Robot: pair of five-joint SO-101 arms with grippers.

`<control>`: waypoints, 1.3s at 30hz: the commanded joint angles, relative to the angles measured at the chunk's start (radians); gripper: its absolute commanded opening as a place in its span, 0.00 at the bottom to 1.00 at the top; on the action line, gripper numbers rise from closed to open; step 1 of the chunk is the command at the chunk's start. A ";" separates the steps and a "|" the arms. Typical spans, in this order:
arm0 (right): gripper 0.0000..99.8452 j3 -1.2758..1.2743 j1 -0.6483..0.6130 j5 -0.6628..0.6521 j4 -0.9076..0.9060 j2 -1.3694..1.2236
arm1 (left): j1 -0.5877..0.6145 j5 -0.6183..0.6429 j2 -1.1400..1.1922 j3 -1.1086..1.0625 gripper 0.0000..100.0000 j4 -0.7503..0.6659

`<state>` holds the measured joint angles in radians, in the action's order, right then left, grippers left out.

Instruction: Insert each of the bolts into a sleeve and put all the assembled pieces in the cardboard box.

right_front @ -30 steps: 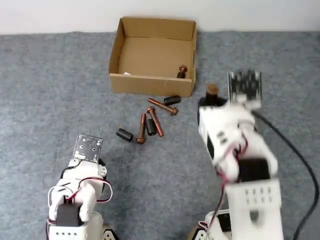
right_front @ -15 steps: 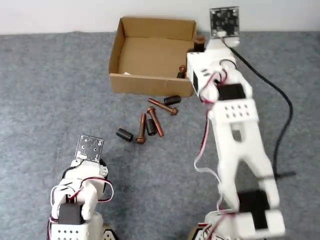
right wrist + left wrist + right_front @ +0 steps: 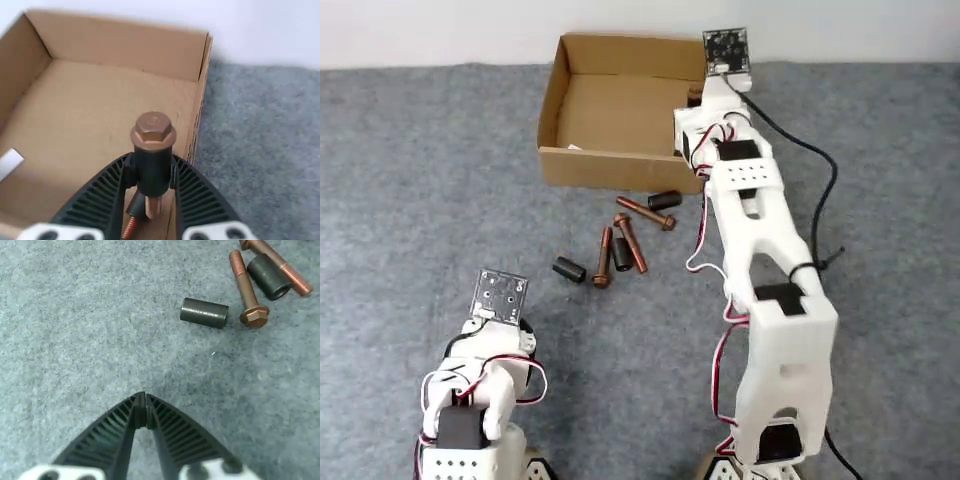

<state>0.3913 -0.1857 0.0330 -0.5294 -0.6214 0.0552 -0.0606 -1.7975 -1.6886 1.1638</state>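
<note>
Copper bolts [image 3: 631, 244] litter carpet [image 3: 420, 180] by the box [image 3: 620, 168]; right fingers [image 3: 100, 195] clamp a sleeved bolt [image 3: 153, 150], left fingers [image 3: 110, 435] touching.

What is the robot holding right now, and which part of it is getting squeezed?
The right end effector holds a bolt fitted in its sleeve, pinching the black sleeve's sides, above the cardboard box. The left end effector holds nothing.

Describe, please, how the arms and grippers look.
The left arm and right arm are white shells with black servos and red and white wires; a black cable trails from the right arm. The left gripper and right gripper have black, ribbed, tapering fingers.
</note>
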 commanded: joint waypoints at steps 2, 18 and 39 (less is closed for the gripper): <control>0.01 0.135 0.001 0.003 -0.096 -0.044 | 0.003 0.011 -0.005 0.005 0.01 0.008; 0.18 0.279 -0.025 0.003 -0.427 -0.065 | 0.005 0.011 -0.003 0.005 0.01 0.008; 0.01 0.712 -0.252 0.011 -1.112 -0.068 | 0.201 0.218 -0.006 0.005 0.01 -0.069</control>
<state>1.0556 -0.4158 0.0330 -1.5558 -0.7027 0.2501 0.1481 -1.7975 -1.6886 1.1208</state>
